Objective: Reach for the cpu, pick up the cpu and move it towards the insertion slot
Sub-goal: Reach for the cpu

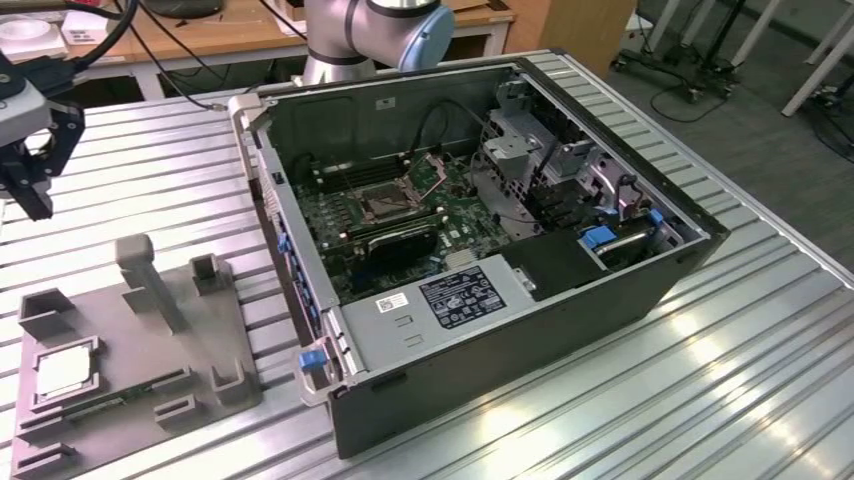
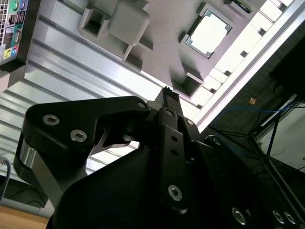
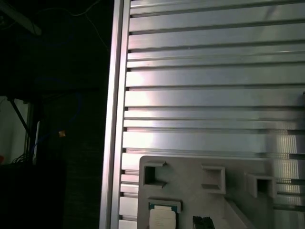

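In the exterior view, a white sticker (image 1: pixel 396 302) and a black printed label (image 1: pixel 461 295) sit on the open black computer case (image 1: pixel 534 330); their print is too small to read. The square dark insertion slot with a silver frame (image 1: pixel 380 205) lies on the green board inside. The grey-and-blue jointed robot arm (image 1: pixel 374 30) stands behind the case. Its black gripper (image 1: pixel 36 200) hangs at the exterior view's left edge over the ribbed aluminium table (image 1: pixel 667 400). The small silvery square cpu (image 1: pixel 63 372) rests in a recess of the grey moulded tray (image 1: pixel 134 350), well apart from the gripper.

In the second wrist view, the gripper (image 2: pixel 170 93) points towards the tray (image 2: pixel 157 28) and the cpu (image 2: pixel 208 34); how wide it stands I cannot tell, and it carries nothing.

In the first wrist view, the cpu (image 3: pixel 162 218) lies flat in the tray (image 3: pixel 190 191).
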Action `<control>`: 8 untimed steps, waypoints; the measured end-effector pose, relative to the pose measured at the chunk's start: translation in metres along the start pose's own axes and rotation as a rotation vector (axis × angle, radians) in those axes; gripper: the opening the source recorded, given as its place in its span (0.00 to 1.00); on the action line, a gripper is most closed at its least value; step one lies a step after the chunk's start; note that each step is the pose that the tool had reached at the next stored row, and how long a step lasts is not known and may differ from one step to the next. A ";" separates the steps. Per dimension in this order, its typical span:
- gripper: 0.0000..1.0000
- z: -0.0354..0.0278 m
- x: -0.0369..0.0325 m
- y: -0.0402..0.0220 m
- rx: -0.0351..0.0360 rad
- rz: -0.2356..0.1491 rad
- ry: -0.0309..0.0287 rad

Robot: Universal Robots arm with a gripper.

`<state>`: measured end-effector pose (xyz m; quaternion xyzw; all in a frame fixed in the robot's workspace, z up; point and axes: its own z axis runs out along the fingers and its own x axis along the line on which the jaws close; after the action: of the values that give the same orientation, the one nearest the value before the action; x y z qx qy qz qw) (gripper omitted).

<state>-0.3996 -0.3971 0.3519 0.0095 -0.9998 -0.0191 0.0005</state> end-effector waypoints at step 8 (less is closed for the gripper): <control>0.11 0.0002 0.0069 0.0001 0.0000 0.000 -0.0001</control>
<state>-0.4065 -0.3971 0.3518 0.0096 -0.9998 -0.0191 0.0004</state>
